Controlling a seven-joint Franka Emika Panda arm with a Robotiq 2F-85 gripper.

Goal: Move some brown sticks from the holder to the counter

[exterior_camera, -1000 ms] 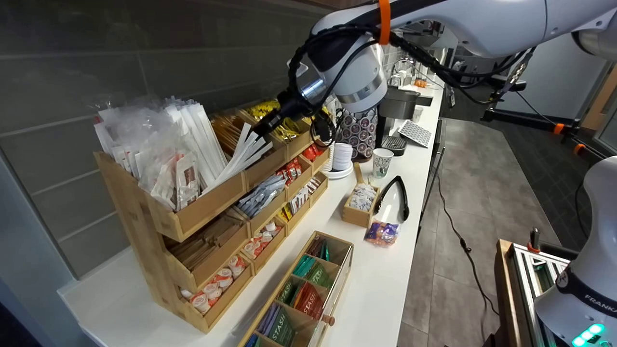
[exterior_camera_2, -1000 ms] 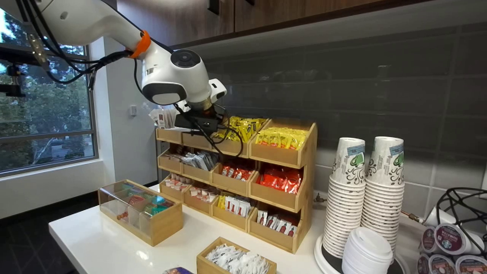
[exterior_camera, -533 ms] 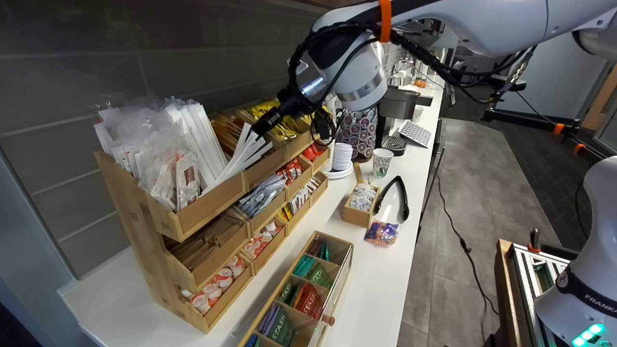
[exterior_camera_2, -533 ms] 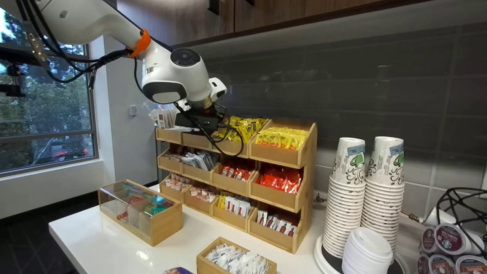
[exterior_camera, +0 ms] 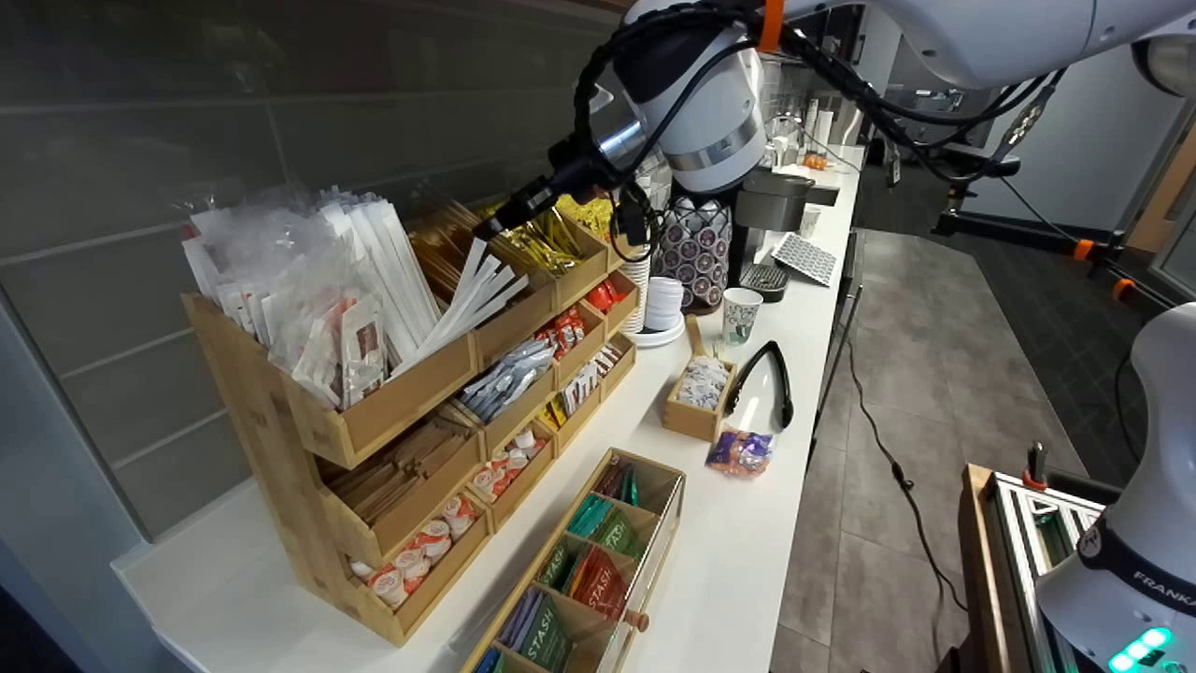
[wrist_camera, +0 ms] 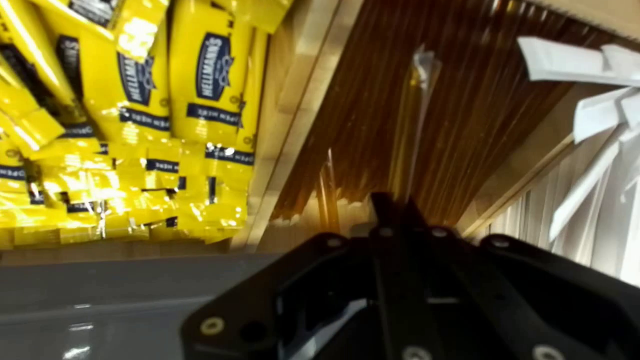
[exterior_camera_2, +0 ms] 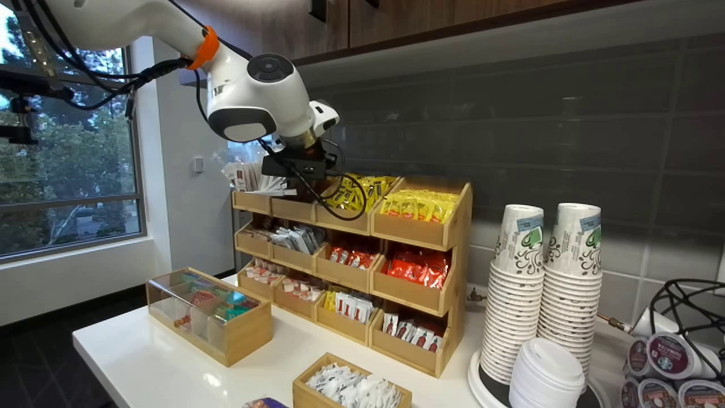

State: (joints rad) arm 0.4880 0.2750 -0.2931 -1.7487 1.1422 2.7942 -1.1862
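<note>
The brown sticks point(wrist_camera: 460, 125) are thin, glossy amber-brown sticks with clear ends, packed in a top-tier compartment of the holder. They also show in an exterior view point(exterior_camera: 437, 254). The light-wood holder point(exterior_camera: 245, 467) stands against the wall on the white counter point(exterior_camera: 719, 561); both exterior views show it point(exterior_camera_2: 461, 249). My gripper point(wrist_camera: 397, 197) is just above the stick compartment. Its fingertips are closed together on at least one brown stick point(wrist_camera: 410, 125), blurred, which points up past them. I cannot tell how many it holds. In an exterior view the fingertips point(exterior_camera: 482, 229) are above the compartment's front.
White wrapped packets point(exterior_camera: 383, 252) lean out toward the gripper from the neighbouring compartment. Yellow packets point(wrist_camera: 210, 75) fill the other side. A tea box point(exterior_camera: 579, 561), a small box of white sachets point(exterior_camera: 703, 388), black tongs point(exterior_camera: 780, 383) and cup stacks point(exterior_camera_2: 512, 311) stand on the counter.
In the last half second the gripper has risen and drawn back slightly from the compartment. Clear amber stick ends now show higher above the rack. Before that it barely moved.
</note>
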